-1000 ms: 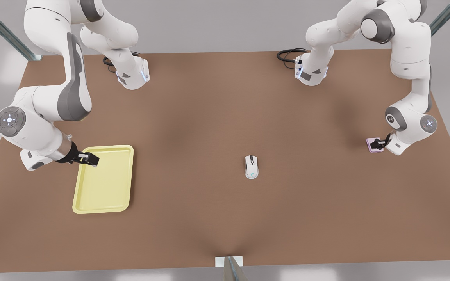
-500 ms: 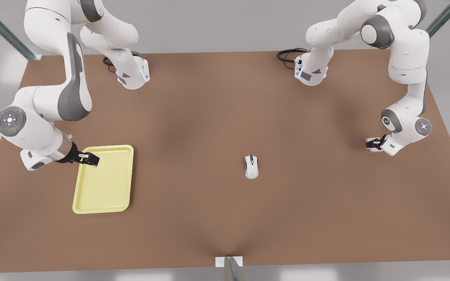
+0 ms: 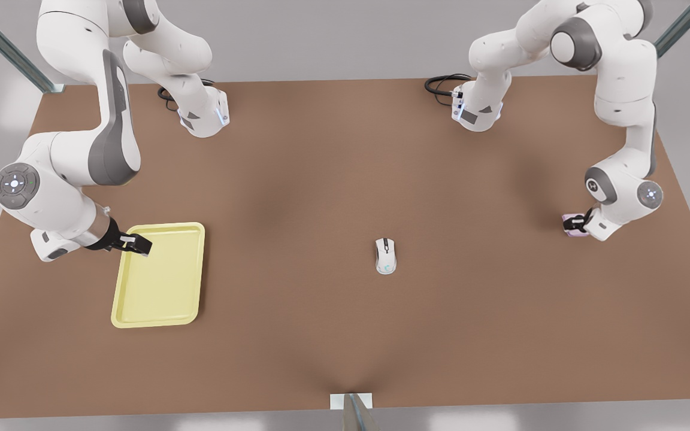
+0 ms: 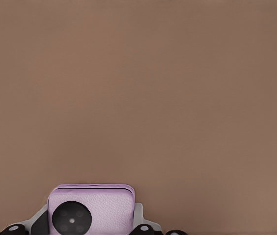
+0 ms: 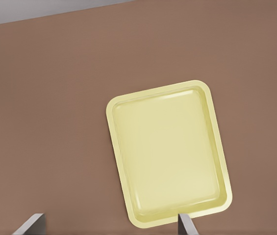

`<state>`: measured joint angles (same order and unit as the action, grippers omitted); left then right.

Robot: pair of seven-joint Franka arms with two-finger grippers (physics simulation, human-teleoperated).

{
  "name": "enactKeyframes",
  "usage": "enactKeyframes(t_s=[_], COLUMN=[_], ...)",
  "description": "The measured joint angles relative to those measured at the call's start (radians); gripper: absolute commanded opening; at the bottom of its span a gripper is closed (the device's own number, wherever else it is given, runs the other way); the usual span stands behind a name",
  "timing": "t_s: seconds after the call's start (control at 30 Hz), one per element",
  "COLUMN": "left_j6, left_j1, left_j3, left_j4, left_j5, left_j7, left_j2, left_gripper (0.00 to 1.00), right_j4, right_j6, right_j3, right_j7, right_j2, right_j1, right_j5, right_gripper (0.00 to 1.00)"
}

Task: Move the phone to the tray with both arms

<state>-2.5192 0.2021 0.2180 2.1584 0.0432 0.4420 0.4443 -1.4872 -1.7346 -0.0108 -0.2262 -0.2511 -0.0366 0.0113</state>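
Front view: I see the tray [image 3: 158, 275] lying flat near the table's [image 3: 345, 335] left edge, nothing in it. Right gripper [image 3: 136, 244] hovers over the tray's far rim, fingers spread. Left gripper [image 3: 574, 224] sits low near the table's right edge, pinching the phone [image 3: 575, 231]. White mouse [image 3: 385, 255] lies mid-table, open brown surface all around.

Left wrist view: phone [image 4: 91, 209] clamped between the fingers, lens facing the camera.

Right wrist view: tray [image 5: 167, 156] below, fingertips [image 5: 188, 225] apart.

Pale yellow tray [image 5: 167, 154] on brown table [image 5: 45, 122], grey fingers [image 5: 186, 225] spread apart
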Motion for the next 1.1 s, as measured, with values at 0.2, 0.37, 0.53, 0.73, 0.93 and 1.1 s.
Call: enactKeyframes(t_s=[0.2,0.37,0.53,0.73,0.93,1.1], left_j6=[0.139,0.380,0.533,0.552,0.461,0.521], left_j1=[-0.493,-0.704,-0.866,-0.951,-0.971,-0.854], left_j3=[-0.047,-0.183,-0.196,-0.212,-0.241,-0.230], left_j4=[-0.101,-0.648,-0.913,-1.120,-1.127,-1.122], left_j5=[-0.001,0.015,0.026,0.063,0.117,0.096], left_j7=[-0.205,-0.490,-0.772,-1.063,-1.271,-1.347], left_j2=[-0.062,0.185,0.337,0.492,0.544,0.430], left_gripper=[0.72,0.72,0.72,0.72,1.00,1.00], right_j4=[0.000,0.000,-0.001,-0.003,-0.003,-0.001], right_j6=[0.000,0.000,0.001,0.002,0.047,0.095], right_j3=[0.000,0.000,0.000,-0.002,-0.008,-0.009], right_j7=[-0.001,-0.001,-0.002,-0.002,-0.002,-0.003], right_j2=[0.000,0.000,0.000,-0.001,0.000,0.006], right_j1=[0.000,0.000,-0.001,-0.007,-0.012,-0.014], right_j5=[0.000,0.000,0.000,-0.002,0.005,0.011], right_gripper=[1.00,1.00,1.00,1.00,1.00,1.00])
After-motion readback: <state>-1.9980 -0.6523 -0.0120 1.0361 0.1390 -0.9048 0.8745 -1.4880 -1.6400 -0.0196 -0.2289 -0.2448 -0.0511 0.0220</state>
